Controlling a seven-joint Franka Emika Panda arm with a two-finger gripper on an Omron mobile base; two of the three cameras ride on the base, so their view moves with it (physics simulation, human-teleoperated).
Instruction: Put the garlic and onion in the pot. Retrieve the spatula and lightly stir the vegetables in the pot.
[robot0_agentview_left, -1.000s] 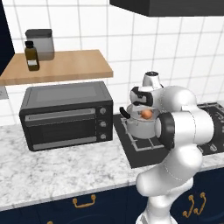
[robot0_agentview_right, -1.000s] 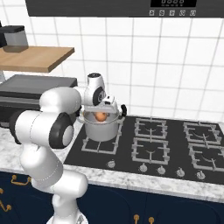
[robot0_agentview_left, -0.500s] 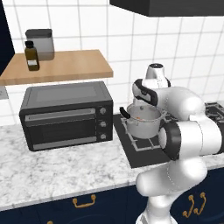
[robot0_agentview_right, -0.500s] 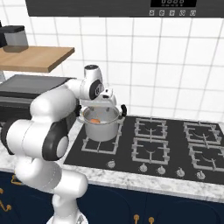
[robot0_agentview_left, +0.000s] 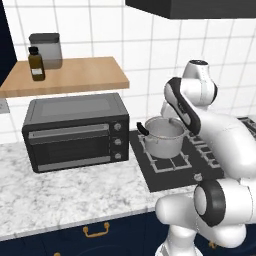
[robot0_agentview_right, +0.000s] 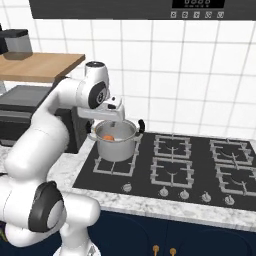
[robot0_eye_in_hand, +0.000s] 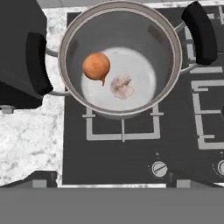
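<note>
Steel gleams as the pot (robot0_eye_in_hand: 120, 61) sits on the near-left burner of the black hob (robot0_agentview_right: 190, 165), directly under the gripper (robot0_agentview_right: 114, 121), which hovers just above its rim with its jaws spread wide and nothing between them. Below the gripper, on the pot's bare floor, the orange-brown onion (robot0_eye_in_hand: 96, 66) lies beside the pale garlic (robot0_eye_in_hand: 122, 86), the two close together and perhaps touching. From the right base view the onion (robot0_agentview_right: 108, 137) peeks over the near wall of the pot (robot0_agentview_right: 116, 142). The pot's two black loop handles (robot0_eye_in_hand: 200, 31) stick out on opposite sides. Off to one side of the gripper, a dark toaster oven (robot0_agentview_left: 75, 131) stands on the marble worktop (robot0_agentview_left: 70, 192), under a wooden shelf (robot0_agentview_left: 65, 76) carrying a brown bottle (robot0_agentview_left: 35, 63) and a grey canister (robot0_agentview_left: 46, 49).
</note>
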